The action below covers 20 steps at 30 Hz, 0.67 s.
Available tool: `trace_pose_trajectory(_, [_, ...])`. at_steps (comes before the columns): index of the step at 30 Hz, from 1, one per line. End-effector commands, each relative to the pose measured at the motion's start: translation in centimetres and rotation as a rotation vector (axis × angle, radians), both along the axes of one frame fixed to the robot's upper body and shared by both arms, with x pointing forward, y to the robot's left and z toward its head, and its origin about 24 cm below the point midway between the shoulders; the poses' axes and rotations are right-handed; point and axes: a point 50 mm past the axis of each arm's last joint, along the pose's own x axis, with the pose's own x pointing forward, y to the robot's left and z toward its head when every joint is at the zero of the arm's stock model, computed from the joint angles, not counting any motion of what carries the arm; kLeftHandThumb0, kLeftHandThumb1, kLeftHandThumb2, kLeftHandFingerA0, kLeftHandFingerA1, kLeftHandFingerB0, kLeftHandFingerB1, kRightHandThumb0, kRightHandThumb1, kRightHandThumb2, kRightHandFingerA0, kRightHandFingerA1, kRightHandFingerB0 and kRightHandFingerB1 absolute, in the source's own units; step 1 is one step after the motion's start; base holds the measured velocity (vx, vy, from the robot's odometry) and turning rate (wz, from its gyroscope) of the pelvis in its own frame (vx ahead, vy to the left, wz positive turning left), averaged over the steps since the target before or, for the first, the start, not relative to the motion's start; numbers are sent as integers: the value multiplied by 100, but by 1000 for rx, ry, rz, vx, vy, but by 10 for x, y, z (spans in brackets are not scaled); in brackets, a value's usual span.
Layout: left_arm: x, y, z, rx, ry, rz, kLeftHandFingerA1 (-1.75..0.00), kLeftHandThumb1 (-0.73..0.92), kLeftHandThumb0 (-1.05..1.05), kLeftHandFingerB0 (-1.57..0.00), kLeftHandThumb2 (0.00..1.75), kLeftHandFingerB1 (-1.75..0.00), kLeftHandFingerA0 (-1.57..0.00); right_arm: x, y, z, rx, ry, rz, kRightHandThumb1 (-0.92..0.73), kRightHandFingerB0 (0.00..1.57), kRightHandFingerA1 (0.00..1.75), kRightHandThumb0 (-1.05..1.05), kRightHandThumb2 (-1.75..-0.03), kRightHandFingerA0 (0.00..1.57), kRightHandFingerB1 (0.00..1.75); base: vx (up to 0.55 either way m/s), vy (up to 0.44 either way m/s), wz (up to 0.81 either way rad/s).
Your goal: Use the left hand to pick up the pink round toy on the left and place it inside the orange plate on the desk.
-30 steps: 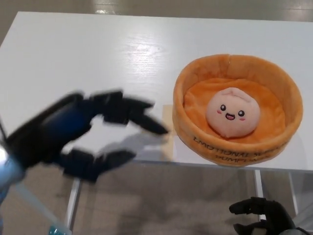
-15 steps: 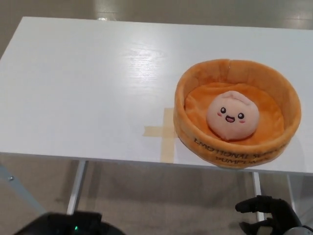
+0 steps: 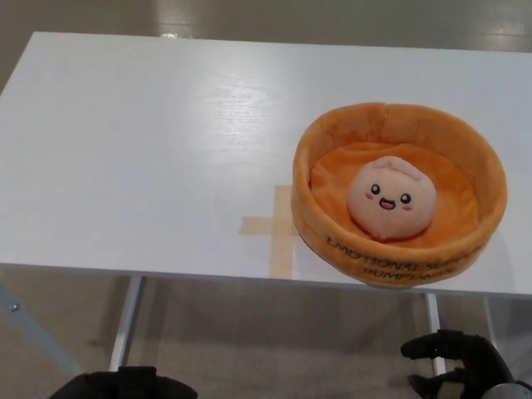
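Since a second earlier, our left hand (image 3: 125, 384) had dropped from over the tabletop (image 3: 150, 150) to the picture's bottom edge; we could not tell its fingers' state. The pink round toy (image 3: 391, 198) sat inside the orange plate (image 3: 399, 133). Our right hand (image 3: 453, 366) hung below the tabletop, released, fingers apart.
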Motion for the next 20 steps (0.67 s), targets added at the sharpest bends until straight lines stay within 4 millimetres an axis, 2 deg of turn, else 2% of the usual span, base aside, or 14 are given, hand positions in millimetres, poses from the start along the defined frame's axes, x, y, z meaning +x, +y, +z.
trace_pose_trajectory(1, [16,2,-43,306,-28,196,-44,78,5,-66,66,-45,-55,-5,-3,-4,-3,39,-3,-56,67,84,-17,-56,63,77,0,0,0])
trace_pose_trajectory(3, [19,3,-45,324,-24,209,-43,80,1,-67,64,-44,-56,-6,-3,-5,-3,40,1,-56,66,85,-16,-56,63,78,0,0,0])
trace_pose_trajectory(4, [26,3,-48,366,-18,259,-42,81,0,-70,64,-43,-62,-6,-2,-5,3,40,-7,-57,66,84,-16,-56,61,77,0,0,0])
trace_pose_trajectory(5, [30,2,-50,387,-14,294,-43,77,7,-70,63,-44,-63,-6,-2,-5,6,39,-8,-57,66,83,-17,-57,59,77,0,0,0])
trace_pose_trajectory(8, [33,2,-53,400,-4,330,-43,76,8,-70,62,-44,-63,-6,-1,-5,6,38,-2,-57,65,83,-17,-57,60,77,0,0,0])
trace_pose_trajectory(11, [36,2,-54,404,-5,355,-46,75,10,-73,62,-46,-72,-4,-1,-4,6,34,-3,-57,66,84,-16,-56,61,78,0,0,0])
trace_pose_trajectory(16, [37,4,-55,426,-17,382,-47,73,10,-74,65,-47,-74,-3,0,-4,6,38,-10,-57,67,87,-16,-56,64,77,0,0,0])
trace_pose_trajectory(17, [36,8,-57,444,2,400,-49,79,0,-76,62,-47,-75,-3,0,-4,9,36,-11,-57,66,88,-15,-56,65,77,0,0,0])
trace_pose_trajectory(18, [36,10,-58,463,18,409,-48,78,-7,-75,63,-46,-74,-3,0,-4,7,37,-9,-57,67,86,-15,-56,65,77,0,0,0])
trace_pose_trajectory(20, [35,11,-59,472,24,411,-48,78,-7,-75,63,-46,-74,-3,0,-4,4,38,-8,-57,67,86,-15,-56,65,77,0,0,0])
